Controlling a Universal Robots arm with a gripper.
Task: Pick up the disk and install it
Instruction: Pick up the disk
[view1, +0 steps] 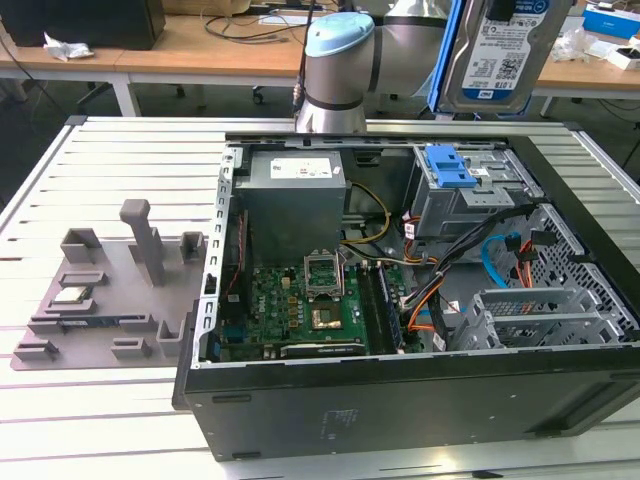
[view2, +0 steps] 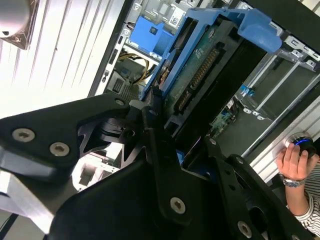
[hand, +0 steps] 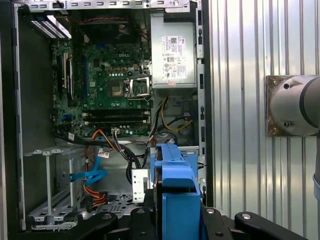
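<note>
The disk, silver with a white-and-blue label and blue rails, hangs upright above the far right corner of the open computer case. The second wrist view shows the disk's green circuit-board underside with the blue carrier around it. My gripper is shut on the disk, one black finger on each side. Seen edge-on in the first wrist view, the disk's blue carrier stands between the fingers of my gripper, over the case's drive bay area.
A grey drive cage with a blue latch sits at the case's far right, and a second grey cage nearer the front. Left of the case lies a grey fixture plate holding a small silver chip. A person's hand rests in front of the case.
</note>
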